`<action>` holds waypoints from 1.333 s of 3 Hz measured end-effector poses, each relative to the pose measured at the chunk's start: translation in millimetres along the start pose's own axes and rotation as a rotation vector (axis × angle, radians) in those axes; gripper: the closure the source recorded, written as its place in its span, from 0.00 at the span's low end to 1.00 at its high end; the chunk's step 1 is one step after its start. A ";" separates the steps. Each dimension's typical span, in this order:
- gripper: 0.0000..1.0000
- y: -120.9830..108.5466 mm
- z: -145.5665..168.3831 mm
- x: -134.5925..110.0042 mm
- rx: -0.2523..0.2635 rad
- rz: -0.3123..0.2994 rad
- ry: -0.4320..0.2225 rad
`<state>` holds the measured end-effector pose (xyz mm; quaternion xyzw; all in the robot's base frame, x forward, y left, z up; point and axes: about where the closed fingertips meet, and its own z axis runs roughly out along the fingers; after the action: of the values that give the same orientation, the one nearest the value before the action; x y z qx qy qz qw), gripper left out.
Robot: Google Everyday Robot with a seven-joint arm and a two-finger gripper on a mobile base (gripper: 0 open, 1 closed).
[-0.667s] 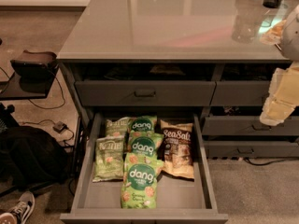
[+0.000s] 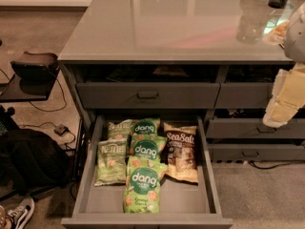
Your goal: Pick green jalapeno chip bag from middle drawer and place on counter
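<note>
The middle drawer [image 2: 183, 202] is pulled open at the bottom centre. Two pale yellow-green Kettle jalapeno chip bags lie at its left: one in front [image 2: 111, 161], one behind it [image 2: 119, 128]. Three darker green "dang" bags [image 2: 143, 185] lie down the middle, and a tan "Sea Salt" bag [image 2: 181, 151] lies to the right. The glossy grey counter [image 2: 176, 27] spans the top. My gripper [image 2: 286, 99] hangs at the right edge, beside the counter front, well above and to the right of the drawer. It holds nothing that I can see.
Narrower shut drawers with bar handles [image 2: 147, 95] sit above and to the right. A clear cup [image 2: 250, 23] and dark objects stand at the counter's far right. A black bag [image 2: 33, 161], cables and a shoe [image 2: 16, 213] lie on the floor at the left.
</note>
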<state>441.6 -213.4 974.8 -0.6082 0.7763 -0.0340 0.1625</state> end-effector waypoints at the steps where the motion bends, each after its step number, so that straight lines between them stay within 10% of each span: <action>1: 0.00 -8.2 32.1 -15.6 -0.070 -0.044 -0.044; 4: 0.00 -11.5 118.1 -119.8 -0.296 -0.282 -0.294</action>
<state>511.9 -84.9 891.3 -0.7259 0.6484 0.1464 0.1765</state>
